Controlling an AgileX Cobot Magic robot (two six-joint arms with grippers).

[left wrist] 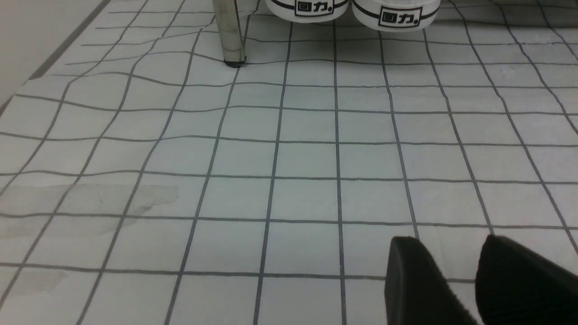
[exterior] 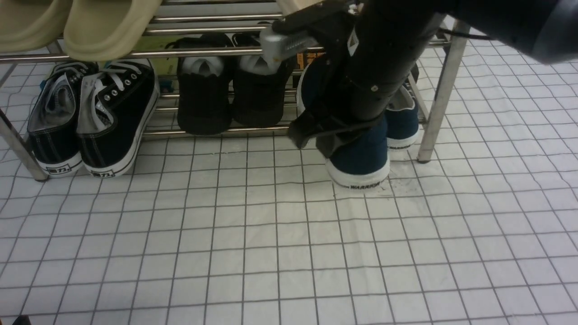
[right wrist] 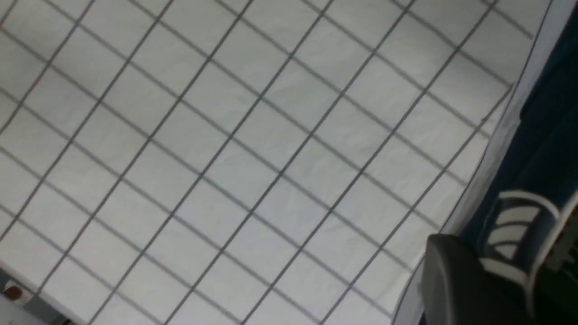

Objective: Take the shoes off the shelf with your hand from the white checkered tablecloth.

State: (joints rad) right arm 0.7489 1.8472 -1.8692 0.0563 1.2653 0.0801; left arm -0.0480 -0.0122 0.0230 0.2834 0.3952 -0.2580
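Note:
My right gripper (exterior: pixel 323 133) is shut on the side of one navy-blue shoe (exterior: pixel 363 158). The shoe hangs tilted, heel down, with its white-edged heel at the white checkered tablecloth (exterior: pixel 271 234) just in front of the shelf (exterior: pixel 434 113). In the right wrist view the gripper (right wrist: pixel 492 271) holds the shoe's striped side. The second navy shoe (exterior: pixel 403 118) still rests on the lower tier by the right leg. My left gripper (left wrist: pixel 451 271) is open and empty, low over the cloth (left wrist: pixel 289 158).
Black lace-up sneakers (exterior: pixel 113 117) lean on the lower tier at left, heels toward the cloth (left wrist: pixel 388 13), beside a chrome leg (left wrist: pixel 230 31). All-black slip-ons (exterior: pixel 226 95) sit mid-shelf. Beige slippers (exterior: pixel 99 27) lie on the upper tier.

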